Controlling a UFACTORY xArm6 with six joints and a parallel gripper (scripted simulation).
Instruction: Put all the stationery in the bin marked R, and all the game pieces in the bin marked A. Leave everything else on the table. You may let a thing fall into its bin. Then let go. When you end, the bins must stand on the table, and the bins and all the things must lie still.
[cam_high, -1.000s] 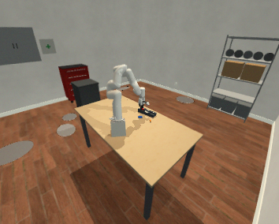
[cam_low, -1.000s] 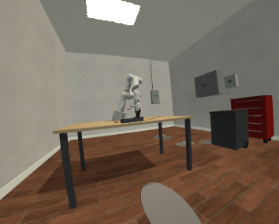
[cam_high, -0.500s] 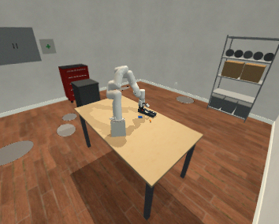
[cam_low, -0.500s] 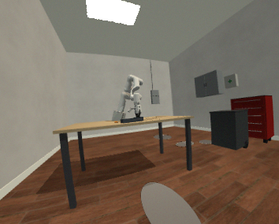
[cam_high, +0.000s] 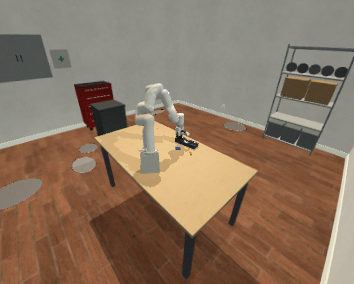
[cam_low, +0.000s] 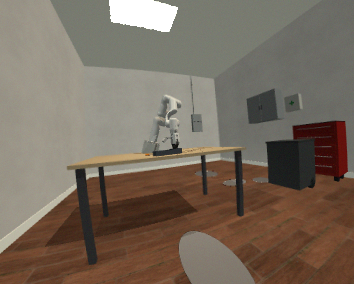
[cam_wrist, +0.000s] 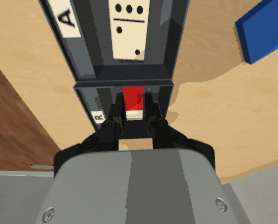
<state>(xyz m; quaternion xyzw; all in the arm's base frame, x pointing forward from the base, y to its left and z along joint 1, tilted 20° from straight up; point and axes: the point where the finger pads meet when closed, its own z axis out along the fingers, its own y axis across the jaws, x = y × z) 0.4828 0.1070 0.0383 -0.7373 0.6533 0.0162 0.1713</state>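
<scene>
In the wrist view, you are seeing a blue block (cam_wrist: 260, 30) running off the upper right edge. The gripper (cam_wrist: 134, 107) is covering the sides of a red eraser (cam_wrist: 133, 100). A domino (cam_wrist: 129, 27) is being cut off at the top edge. In the top view, table items are looking too small to identify.
</scene>
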